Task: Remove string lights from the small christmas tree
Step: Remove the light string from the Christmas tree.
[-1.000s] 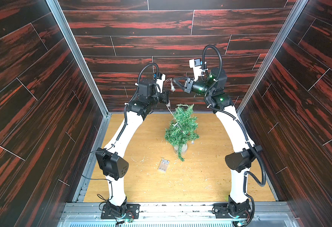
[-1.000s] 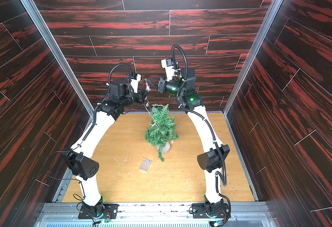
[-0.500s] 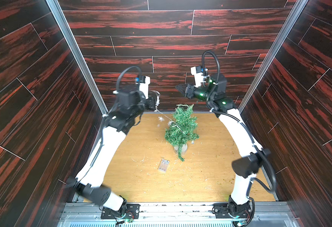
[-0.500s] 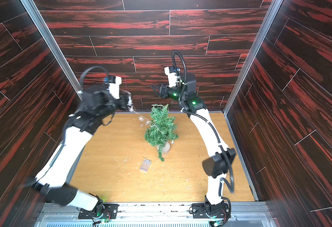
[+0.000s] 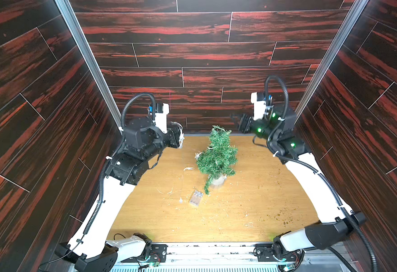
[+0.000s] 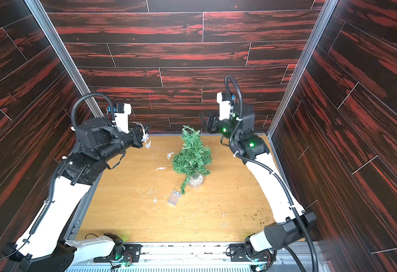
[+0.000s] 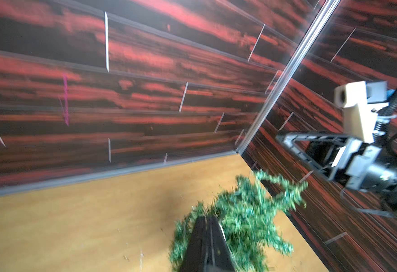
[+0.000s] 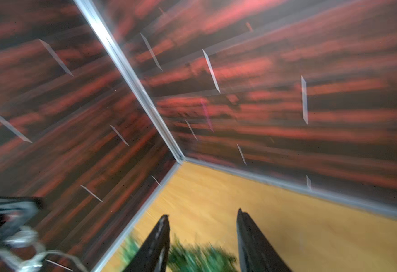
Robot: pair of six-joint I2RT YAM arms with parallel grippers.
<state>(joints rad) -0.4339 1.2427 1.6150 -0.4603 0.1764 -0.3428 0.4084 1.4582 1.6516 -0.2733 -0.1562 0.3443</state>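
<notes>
Our left claw (image 7: 206, 227) is clamped shut, fingers pressed together. A tangled bunch of the string lights (image 8: 22, 236) is caught at its tip, raised above the far part of the table (image 5: 263, 212). Our right claw (image 8: 202, 214) stands open with nothing between its fingers, in the air near the bent top of the tree (image 5: 217, 153) and not touching it. The tree stands upright on its pale base, mid-table. A small pale tangle (image 5: 198, 155) sits at the tree's edge toward our left claw; we cannot tell whether it is wire. The clear battery box (image 5: 196, 198) lies flat on the table, just by the drooping branch's tip.
</notes>
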